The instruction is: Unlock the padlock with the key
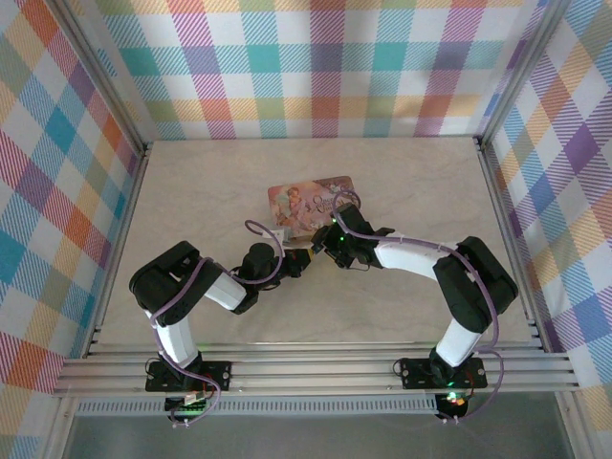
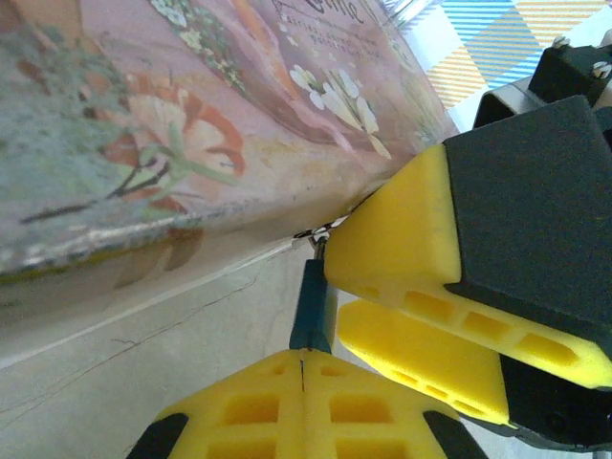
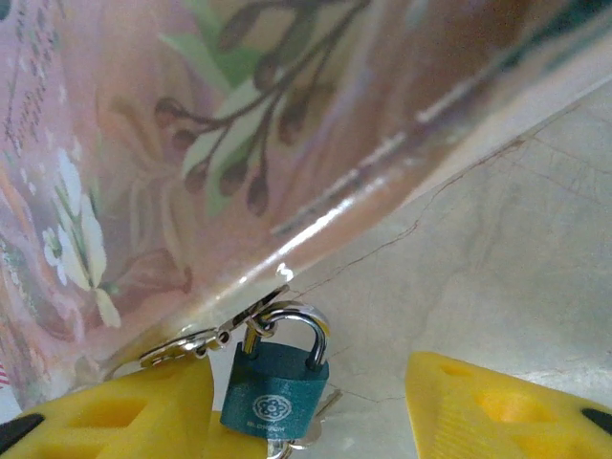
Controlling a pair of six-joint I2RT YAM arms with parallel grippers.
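Note:
The small blue padlock (image 3: 274,397) hangs by its pale shackle (image 3: 313,330) from the metal hasp (image 3: 186,346) of the pink box (image 3: 191,143). My right gripper (image 3: 311,363) is open around it. Its left finger (image 3: 124,411) touches the padlock and its right finger (image 3: 497,402) stands well apart. In the left wrist view the padlock (image 2: 314,306) is edge-on, just above my left gripper (image 2: 303,356). That gripper's pads are shut on a thin sliver at the lock's underside. Bright metal of the key (image 3: 320,409) pokes out under the padlock. The grippers (image 1: 298,264) (image 1: 323,247) meet in front of the box.
The pink picture-printed box (image 1: 311,204) lies mid-table behind both grippers. The right gripper's yellow fingers (image 2: 392,244) crowd close beside the padlock in the left wrist view. Pale tabletop (image 1: 191,191) spreads around, walled by checked panels (image 1: 316,67).

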